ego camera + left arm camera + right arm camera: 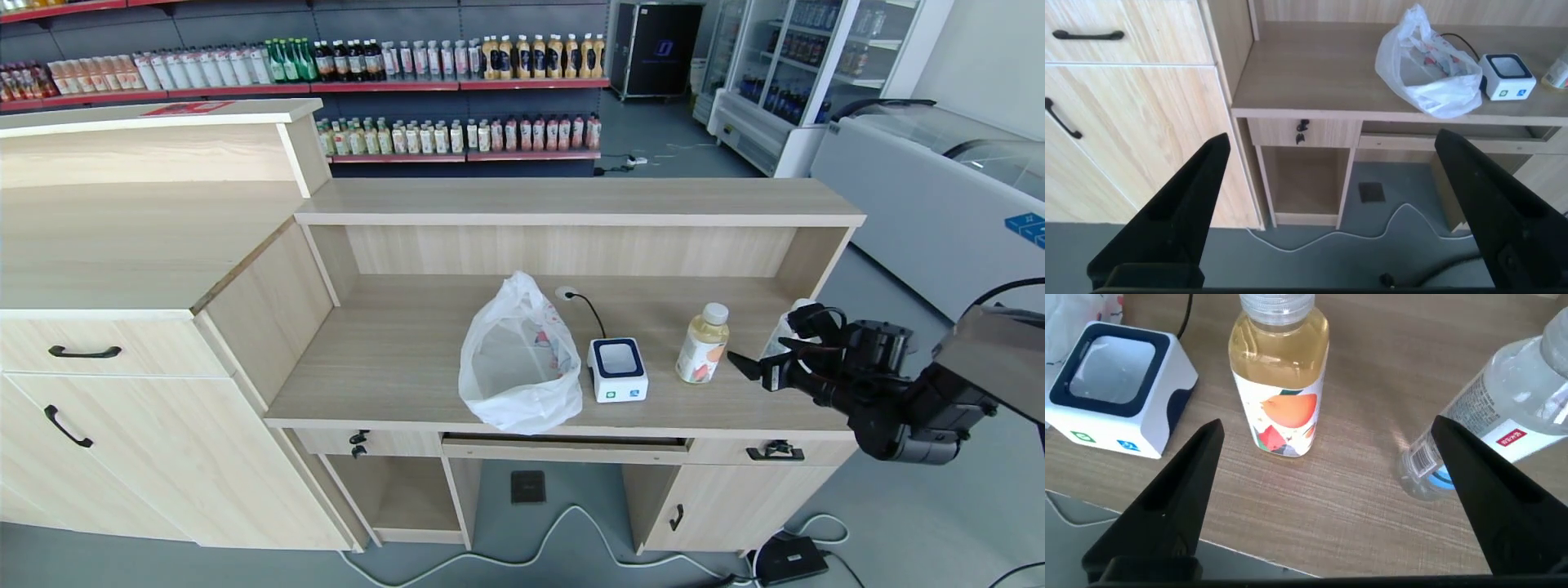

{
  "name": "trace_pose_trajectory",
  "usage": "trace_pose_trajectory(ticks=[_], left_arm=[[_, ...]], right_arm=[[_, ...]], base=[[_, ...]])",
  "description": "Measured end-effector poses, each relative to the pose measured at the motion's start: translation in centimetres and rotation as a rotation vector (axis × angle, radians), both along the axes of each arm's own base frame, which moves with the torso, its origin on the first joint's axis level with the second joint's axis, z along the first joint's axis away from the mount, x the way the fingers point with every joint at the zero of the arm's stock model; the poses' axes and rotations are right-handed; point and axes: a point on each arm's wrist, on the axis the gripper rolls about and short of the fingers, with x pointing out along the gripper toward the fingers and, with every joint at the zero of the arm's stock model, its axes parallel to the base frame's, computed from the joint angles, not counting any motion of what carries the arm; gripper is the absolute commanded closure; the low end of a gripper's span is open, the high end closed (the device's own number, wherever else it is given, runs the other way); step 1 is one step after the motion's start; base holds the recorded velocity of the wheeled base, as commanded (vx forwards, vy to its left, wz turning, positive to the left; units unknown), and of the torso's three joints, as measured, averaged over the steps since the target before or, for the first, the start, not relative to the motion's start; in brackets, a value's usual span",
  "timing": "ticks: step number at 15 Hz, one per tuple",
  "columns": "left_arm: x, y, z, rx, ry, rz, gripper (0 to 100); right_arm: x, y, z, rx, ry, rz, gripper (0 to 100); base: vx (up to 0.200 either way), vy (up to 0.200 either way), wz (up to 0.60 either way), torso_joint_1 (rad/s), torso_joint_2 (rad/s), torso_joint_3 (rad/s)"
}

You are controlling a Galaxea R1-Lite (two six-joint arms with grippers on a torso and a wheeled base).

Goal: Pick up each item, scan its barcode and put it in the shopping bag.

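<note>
Right gripper [1328, 429] is hovering by the juice bottle [1280, 400] — jaws wide. Left gripper [1333, 137] is hanging high, jaws wide too.

No text is reading cleanly anywhere. Juice bottle [1280, 384] is carrying a label with an orange fruit picture, its print coming out too small to resolve. Water bottle [1494, 416] is showing a barcode and a small red tag, lettering illegible. Scanner [1118, 388] is showing one green and one blue icon on its front. Shopping bag [518, 359] is showing creased red print. Freezer [922, 188] is wearing blue stickers, unreadable.
</note>
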Motion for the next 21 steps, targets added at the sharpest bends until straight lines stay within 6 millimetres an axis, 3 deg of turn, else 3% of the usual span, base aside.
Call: trace_pose_trajectory(ticks=[12,21], left_arm=[[0.0,0.0,0.0,0.000,0.000,0.000,0],[0.0,0.0,0.0,0.000,0.000,0.000,0]], right_arm=[[4.0,1.4,-2.2,0.004,-0.024,0.039,0],[6.7,3.5,-4.0,0.005,-0.020,0.086,0]], base=[[0.000,0.000,0.00,0.000,0.00,0.000],[0.000,0.000,0.00,0.000,0.00,0.000]])
